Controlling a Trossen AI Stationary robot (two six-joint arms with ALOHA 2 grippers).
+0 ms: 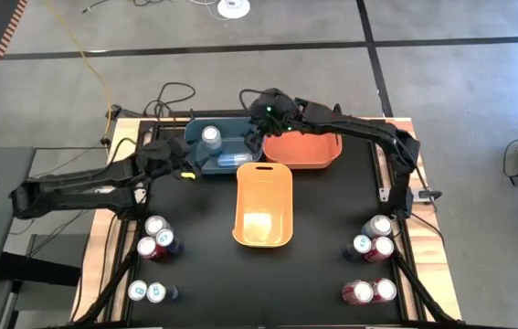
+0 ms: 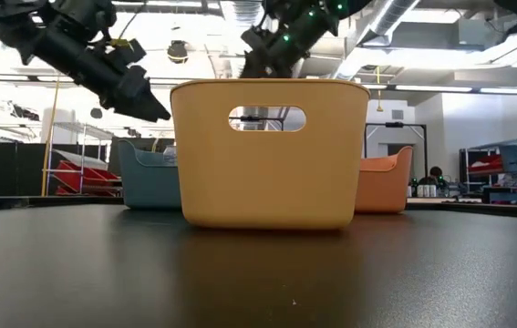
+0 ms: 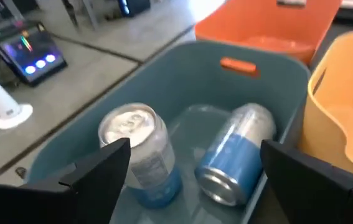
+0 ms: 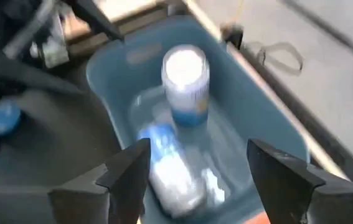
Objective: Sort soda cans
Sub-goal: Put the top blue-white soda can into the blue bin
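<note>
Two light cans are being kept in the blue bin, one upright, one lying; the rest are being left grouped on the worktop; both sets of fingers, left and right, are being held spread and empty over that bin; sorting is being judged barely begun.

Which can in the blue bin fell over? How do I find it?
Find the blue bin at the table's far edge, left of the orange bin. Two cans are inside. The fallen can lies on its side; the upright can beside it shows its silver top.
</note>
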